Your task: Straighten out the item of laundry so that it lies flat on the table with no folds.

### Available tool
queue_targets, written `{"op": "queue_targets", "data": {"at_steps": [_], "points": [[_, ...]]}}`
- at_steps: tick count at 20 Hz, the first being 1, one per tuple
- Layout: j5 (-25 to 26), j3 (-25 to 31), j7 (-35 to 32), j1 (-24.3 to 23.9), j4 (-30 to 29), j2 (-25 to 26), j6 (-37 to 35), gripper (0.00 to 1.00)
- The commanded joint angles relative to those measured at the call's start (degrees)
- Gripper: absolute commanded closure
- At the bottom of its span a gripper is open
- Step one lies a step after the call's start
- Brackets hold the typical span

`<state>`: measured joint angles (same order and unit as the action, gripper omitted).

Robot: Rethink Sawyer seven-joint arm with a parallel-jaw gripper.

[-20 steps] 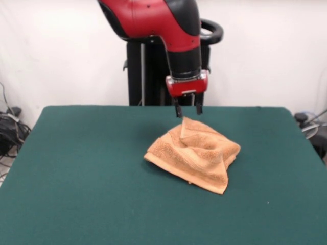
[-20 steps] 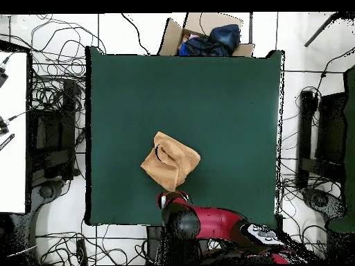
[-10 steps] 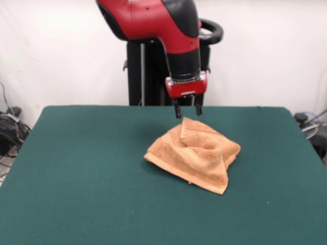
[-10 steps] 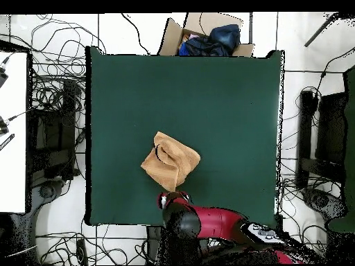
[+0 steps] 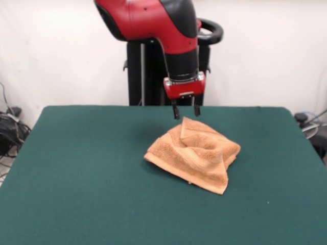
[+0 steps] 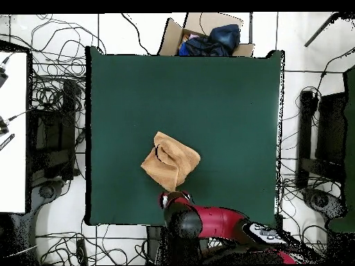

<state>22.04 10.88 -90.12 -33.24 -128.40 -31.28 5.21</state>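
On the green table [image 5: 76, 168], the crumpled towel [image 5: 196, 153] lies just below the empty, parted jaws.

Robot lab: pedestal arm [image 5: 168, 30], loose floor cables [image 6: 52, 90], white backdrop [image 5: 61, 56]

A: Arm [image 5: 153, 20] look?
B: Glossy red shell w/ black section at the elbow joint, black cylindrical wrist below it. Red end block w/ a small pale plate on its face.
A: Gripper [image 5: 185, 110]?
B: Two short dark fingers [image 5: 176, 110], thin, straight.
A: Base?
B: Black pedestal [image 5: 143, 71], upright column, black loop handle top right. Overhead: red link, black round joint cap.
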Motion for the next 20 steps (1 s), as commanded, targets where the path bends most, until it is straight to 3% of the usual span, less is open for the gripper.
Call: {"op": "queue_targets", "data": {"at_steps": [1, 20], "points": [[1.28, 0.29, -4.97, 1.14, 8.79, 3.14, -1.75, 0.00], [3.06, 6.65, -5.18, -3.90, 8.94, 7.99, -1.82, 0.00]]}}
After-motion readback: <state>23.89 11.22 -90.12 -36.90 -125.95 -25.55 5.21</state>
